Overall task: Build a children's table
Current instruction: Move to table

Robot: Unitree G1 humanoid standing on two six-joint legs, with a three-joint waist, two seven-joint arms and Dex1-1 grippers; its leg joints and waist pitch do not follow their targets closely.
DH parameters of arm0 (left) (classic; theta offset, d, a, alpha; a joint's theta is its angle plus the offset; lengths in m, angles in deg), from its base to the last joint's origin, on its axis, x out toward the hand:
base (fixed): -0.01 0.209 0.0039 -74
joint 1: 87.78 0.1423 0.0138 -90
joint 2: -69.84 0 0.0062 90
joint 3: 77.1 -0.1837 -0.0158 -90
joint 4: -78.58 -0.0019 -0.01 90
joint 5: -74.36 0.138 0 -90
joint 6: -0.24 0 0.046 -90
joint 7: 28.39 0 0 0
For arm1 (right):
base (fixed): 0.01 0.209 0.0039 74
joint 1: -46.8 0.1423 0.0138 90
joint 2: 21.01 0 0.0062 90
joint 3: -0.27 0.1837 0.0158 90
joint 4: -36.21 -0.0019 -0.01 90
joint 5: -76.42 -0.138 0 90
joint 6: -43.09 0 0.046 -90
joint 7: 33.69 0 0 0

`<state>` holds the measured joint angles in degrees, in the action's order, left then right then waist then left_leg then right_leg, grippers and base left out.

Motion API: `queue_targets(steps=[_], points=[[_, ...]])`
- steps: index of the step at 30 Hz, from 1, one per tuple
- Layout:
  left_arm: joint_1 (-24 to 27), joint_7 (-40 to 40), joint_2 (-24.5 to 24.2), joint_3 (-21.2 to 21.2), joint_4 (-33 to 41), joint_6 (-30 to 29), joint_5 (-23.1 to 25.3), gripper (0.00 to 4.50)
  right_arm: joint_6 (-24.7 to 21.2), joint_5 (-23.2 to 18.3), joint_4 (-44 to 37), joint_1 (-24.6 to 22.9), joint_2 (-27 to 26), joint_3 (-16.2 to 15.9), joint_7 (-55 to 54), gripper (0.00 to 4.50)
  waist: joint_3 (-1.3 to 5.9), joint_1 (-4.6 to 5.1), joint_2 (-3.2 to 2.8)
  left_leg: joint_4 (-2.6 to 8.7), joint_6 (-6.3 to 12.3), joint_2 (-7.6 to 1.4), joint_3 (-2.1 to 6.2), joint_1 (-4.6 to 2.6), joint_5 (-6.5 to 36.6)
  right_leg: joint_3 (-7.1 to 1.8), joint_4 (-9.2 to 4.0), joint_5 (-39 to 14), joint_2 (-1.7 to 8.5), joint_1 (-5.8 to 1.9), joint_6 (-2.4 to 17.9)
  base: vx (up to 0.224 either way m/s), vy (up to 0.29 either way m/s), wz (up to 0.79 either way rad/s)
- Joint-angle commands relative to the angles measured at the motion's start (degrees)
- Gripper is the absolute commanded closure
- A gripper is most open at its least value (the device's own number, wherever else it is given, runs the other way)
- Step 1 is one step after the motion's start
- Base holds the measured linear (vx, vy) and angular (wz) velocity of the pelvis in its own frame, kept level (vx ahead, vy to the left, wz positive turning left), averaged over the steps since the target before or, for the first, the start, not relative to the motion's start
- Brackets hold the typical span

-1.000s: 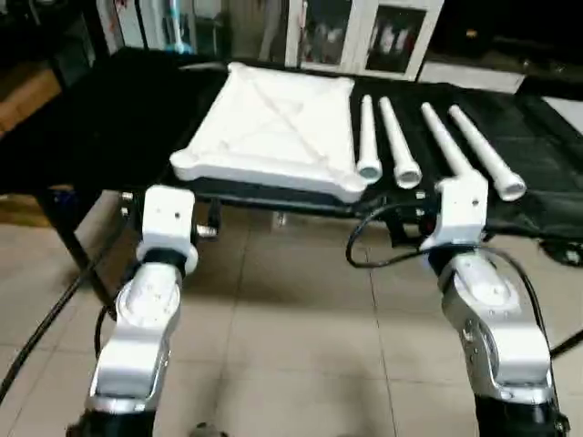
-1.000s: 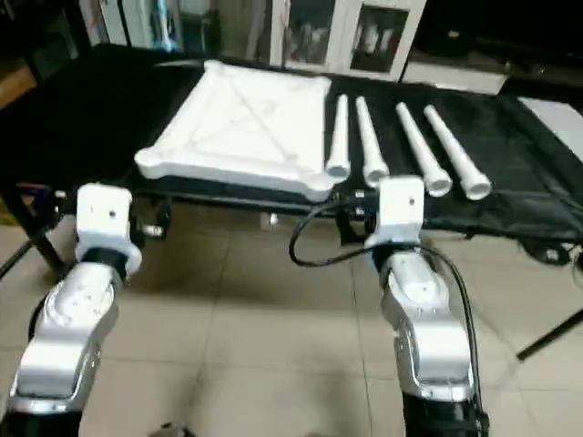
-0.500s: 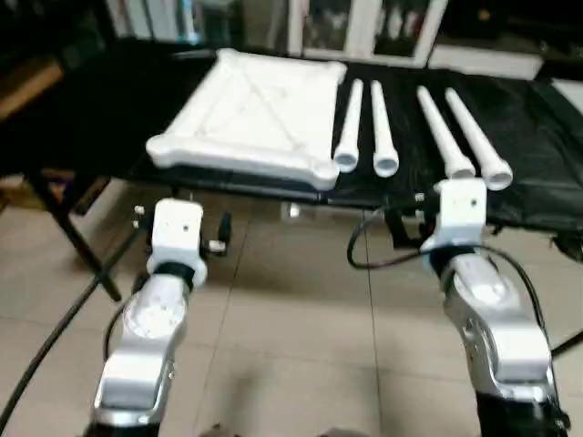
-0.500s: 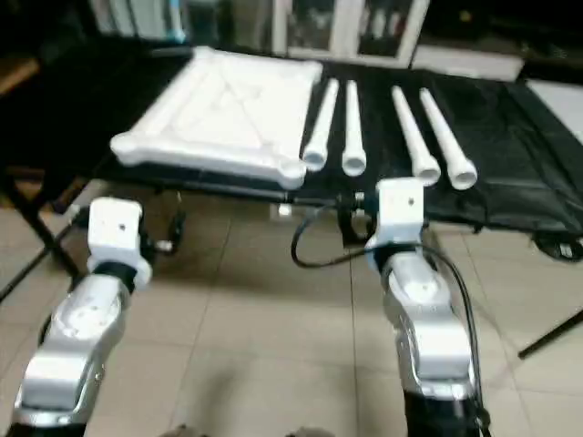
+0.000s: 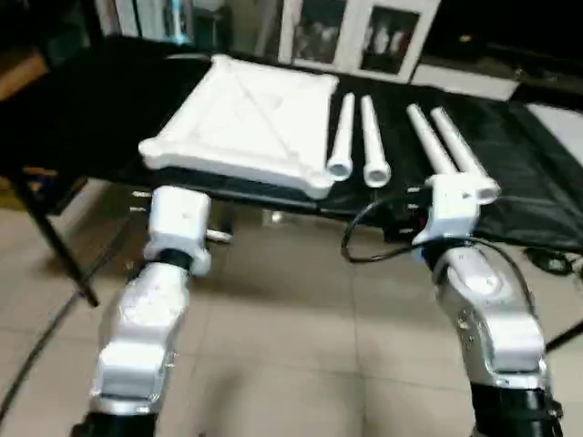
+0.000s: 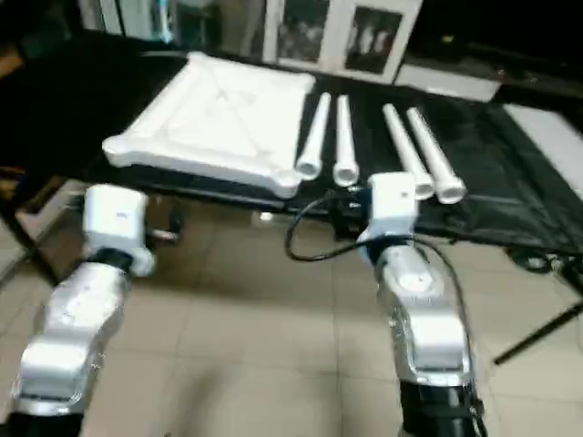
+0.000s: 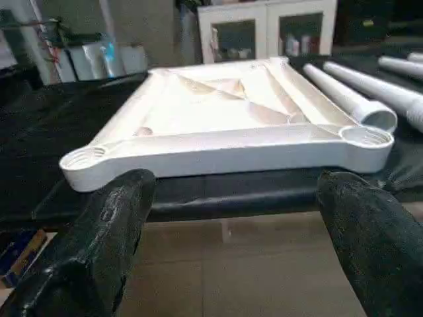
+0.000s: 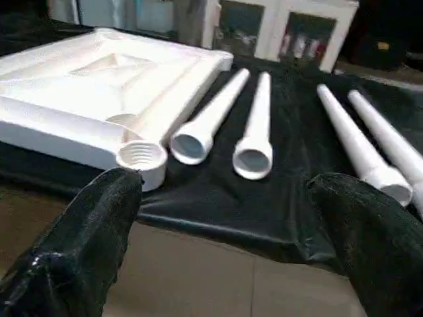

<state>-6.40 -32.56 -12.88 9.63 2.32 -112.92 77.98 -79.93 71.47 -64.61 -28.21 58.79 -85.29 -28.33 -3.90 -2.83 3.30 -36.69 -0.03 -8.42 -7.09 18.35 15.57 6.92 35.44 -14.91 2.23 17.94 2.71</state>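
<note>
Judging the four tapered white legs (image 8: 213,123) (hollow plastic, likely light, stiff, slick) beside the upturned tabletop (image 5: 253,123) on the black-covered work table (image 5: 109,118), we'd pinch one mid-shaft; left gripper (image 7: 231,218) and right gripper (image 8: 225,218) gape wide, empty.

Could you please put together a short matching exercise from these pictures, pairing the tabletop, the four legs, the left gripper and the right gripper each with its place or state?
Things:
1. tabletop
2. four legs
3. left gripper
4. right gripper

Places or states:
A. open, in front of the legs' wide ends
B. lying side by side on the black cover, to the right of the slab
C. open, facing the slab's near edge
D. ribbed underside up, sockets at the corners

Pairs: 1-D, 2-B, 3-C, 4-A
</note>
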Motion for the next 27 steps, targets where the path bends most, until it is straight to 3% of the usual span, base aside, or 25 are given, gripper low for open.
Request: queue_targets(steps=[1,2,3,4,5,6,7,8,9,10,11,12,13,14,15,16,17,19,21,22,23,24,25,26,27], points=[[-0.8,0.0,-0.7,1.0,0.0,-0.3,0.2,0.11,0.7,-0.2,-0.1,0.1,0.4,-1.3,0.9,0.0,3.48,-0.95,-1.5,5.54,2.4,-3.62,0.96,2.04,-2.5,-4.25,-6.53,-21.7,5.65,-3.79,5.9,0.147,0.065,0.01],[-0.9,0.0,-0.7,1.1,-0.2,-0.1,0.1,0.11,0.9,0.2,-0.1,0.0,0.8,-1.7,1.0,0.0,3.77,0.08,-2.34,6.67,2.93,-5.03,2.08,-0.21,-3.0,-2.85,-4.6,-15.0,3.6,-2.14,5.4,0.147,0.065,0.01],[-1.0,0.0,-0.7,1.2,-0.4,0.0,0.1,0.11,1.1,0.4,0.0,0.0,1.0,-2.0,1.1,0.0,4.41,2.96,-3.23,7.79,7.62,-9.34,7.16,-7.31,-4.1,-1.63,1.51,-7.5,2.18,4.16,3.5,0.191,0.08,0.07],[-1.1,0.1,-1.0,1.1,-0.7,0.5,0.5,0.11,1.9,0.5,0.0,0.1,1.1,-1.7,0.9,0.0,5.09,2.95,-3.52,6.76,13.65,-10.56,8.57,-10.09,-6.4,-2.33,4.39,-5.7,2.8,7.42,-0.8,0.184,0.036,0.07],[-1.2,0.1,-1.1,1.0,-0.8,0.5,0.7,0.11,2.2,0.3,0.0,0.1,1.1,-1.4,0.8,0.0,5.03,3.41,-2.64,5.99,20.24,-9.89,8.11,-9.52,-15.1,-3.24,5.63,-2.5,3.74,9.59,-4.1,0.184,0.036,0.07],[-1.3,-0.2,-1.5,0.5,-0.8,0.8,1.1,0.11,2.8,0.3,-0.2,0.2,1.1,-0.7,0.3,0.0,5.13,3.41,-2.49,5.54,22.77,-8.86,7.3,-9.36,-19.2,-3.62,5.3,-0.7,3.96,10.43,-4.9,0.138,0.003,0.0],[-1.4,-0.5,-1.7,0.1,-0.9,1.0,1.5,0.11,3.2,0.3,-0.2,0.4,1.2,-0.1,0.0,0.0,5.29,3.6,-1.15,4.47,23.0,-4.46,4.04,-7.25,-20.9,-4.43,2.0,5.6,4.1,9.07,-2.8,0.07,-0.011,0.03],[-1.6,-0.7,-1.7,-0.3,-1.1,1.2,1.6,0.11,3.2,0.2,-0.2,0.5,1.3,0.5,-0.1,0.0,4.96,2.8,1.27,3.33,17.81,1.31,-0.46,-3.04,-10.3,-6.78,-2.28,9.1,4.97,3.92,0.5,0.07,-0.011,0.03],[-1.7,-0.7,-1.6,-0.4,-1.2,1.2,1.6,0.11,3.1,0.1,-0.1,0.5,1.4,0.7,0.0,0.0,4.87,1.65,1.92,0.42,15.83,3.83,-1.28,0.34,-4.2,-11.03,-4.16,6.1,8.42,-0.36,6.5,0.073,-0.036,0.15],[-1.8,-0.6,-1.3,-0.3,-1.5,1.3,1.4,0.11,2.9,0.3,-0.1,0.4,1.5,0.9,0.0,0.0,5.25,-0.01,0.97,-3.74,9.56,1.39,1.14,4.05,0.6,-14.86,-5.72,4.5,13.59,-4.9,17.1,0.12,-0.014,0.14],[-1.8,-0.5,-1.2,-0.3,-1.7,1.4,1.3,0.11,2.8,0.4,0.0,0.2,1.6,1.0,-0.1,0.0,5.17,-0.38,0.8,-5.05,3.6,0.37,1.95,5.77,-0.2,-14.41,-5.07,9.2,12.88,-5.77,24.1,0.12,-0.014,0.14],[-1.8,-0.4,-1.0,-0.1,-2.0,1.3,1.1,0.11,2.7,0.4,-0.2,-0.1,1.7,1.1,-0.1,0.0,4.84,-0.23,-0.59,-5.26,1.42,-0.04,2.47,6.74,-0.8,-13.62,-4.45,11.6,12.32,-6.1,25.8,0.112,0.013,0.0],[-1.8,-0.8,-1.1,0.0,-2.6,1.6,0.8,0.11,2.7,0.6,-0.8,-0.9,1.8,1.0,-0.2,0.0,4.21,-0.05,-1.44,-2.85,-0.56,-1.52,2.72,5.76,-2.2,-11.06,-5.31,9.7,10.88,-4.52,26.4,0.09,0.033,-0.05],[-2.1,-1.4,-1.3,0.2,-3.6,2.0,0.5,0.11,2.4,0.8,-1.5,-1.7,1.8,0.8,-0.7,0.0,4.04,0.71,-4.29,2.8,-0.33,-2.35,2.06,4.13,-5.2,-6.62,-4.44,1.5,5.95,-3.37,20.6,0.09,0.033,-0.05],[-2.3,-1.6,-1.4,0.3,-4.0,2.2,0.3,0.11,2.2,0.9,-1.9,-2.1,1.8,0.8,-0.9,0.0,3.72,1.05,-5.42,5.17,0.37,-2.79,1.62,1.42,-1.8,-4.76,-4.55,-3.1,3.32,-1.45,15.9,0.093,0.093,-0.03],[-2.4,-1.7,-1.4,0.3,-4.1,2.2,0.3,0.11,2.1,0.9,-2.0,-2.2,1.8,0.7,-1.0,0.0,3.98,3.82,-6.85,7.1,3.5,-6.72,6.06,-2.89,4.6,-3.14,1.43,-7.2,0.01,2.77,8.8,0.102,0.089,0.03],[-2.9,-1.7,-1.2,0.5,-4.6,2.2,0.2,0.11,2.0,0.8,-2.5,-2.7,1.9,0.6,-0.9,0.0,4.59,4.47,-6.63,6.91,6.64,-7.71,7.23,-5.37,4.9,-3.23,2.29,-6.1,1.11,4.47,6.9,0.102,0.089,0.03],[-3.2,-1.7,-1.1,0.2,-4.9,2.4,0.4,0.11,2.1,0.7,-2.9,-3.1,1.9,0.7,-0.8,0.0,4.04,4.75,-5.19,7.21,17.07,-8.04,7.47,-5.35,4.3,-3.86,3.2,-1.3,3.25,5.66,0.3,0.079,0.034,0.11],[-3.3,-1.9,-1.0,-0.5,-4.5,2.4,0.5,0.11,1.6,0.6,-2.9,-3.4,1.8,1.2,-1.0,0.0,3.52,3.81,-2.87,4.16,15.73,-1.9,2.12,-0.43,6.0,-7.13,-3.22,2.8,6.41,0.99,6.1,0.073,0.003,0.13],[-3.3,-1.9,-1.0,-0.5,-4.5,2.4,0.5,0.11,1.6,0.6,-2.9,-3.4,1.8,1.2,-1.0,0.0,4.54,2.41,-2.01,0.82,7.93,1.52,-1.65,0.55,5.4,-12.35,-4.7,-1.8,5.83,-3.42,14.7,0.082,-0.026,-0.11],[-3.1,-1.8,-0.8,-0.8,-3.7,2.1,0.6,0.11,1.4,0.8,-2.9,-3.6,1.6,1.4,-1.1,0.0,4.27,-0.01,-2.73,-1.97,1.7,0.68,-0.75,2.33,4.3,-16.94,-6.55,-8.1,7.4,-5.45,18.9,0.082,-0.026,-0.11],[-3.1,-1.8,-0.8,-0.9,-3.5,2.1,0.5,0.11,1.3,0.8,-3.0,-3.7,1.5,1.4,-1.1,0.0,3.94,-0.46,-2.66,-2.41,-1.0,0.42,-0.24,3.02,4.4,-18.08,-6.57,-8.5,6.54,-5.89,19.5,0.081,-0.008,-0.38],[-3.0,-1.7,-0.8,-0.9,-3.4,2.1,0.5,0.11,1.3,0.8,-3.0,-3.7,1.5,1.4,-1.1,0.0,3.41,-0.57,-3.81,0.07,-6.27,-0.24,0.55,3.6,1.6,-17.43,-5.33,-4.8,2.29,-5.43,16.1,0.071,0.021,-0.49],[-2.8,-1.7,-0.8,-0.8,-3.2,2.0,0.3,0.11,1.4,1.0,-3.0,-3.7,1.5,1.2,-1.0,0.0,3.63,-0.22,-5.0,2.93,-9.2,-1.15,0.17,1.32,0.7,-15.35,-4.27,-3.4,-0.71,-3.26,11.7,0.071,0.021,-0.49],[-2.3,-1.8,-0.7,-0.4,-3.2,2.0,0.2,0.11,1.4,0.9,-3.2,-3.7,1.6,0.7,-0.9,0.0,4.33,2.55,-6.26,6.84,-9.95,-6.41,2.73,-6.66,-0.4,-10.08,1.64,-2.9,-2.48,3.69,4.1,0.077,0.027,-0.57]])
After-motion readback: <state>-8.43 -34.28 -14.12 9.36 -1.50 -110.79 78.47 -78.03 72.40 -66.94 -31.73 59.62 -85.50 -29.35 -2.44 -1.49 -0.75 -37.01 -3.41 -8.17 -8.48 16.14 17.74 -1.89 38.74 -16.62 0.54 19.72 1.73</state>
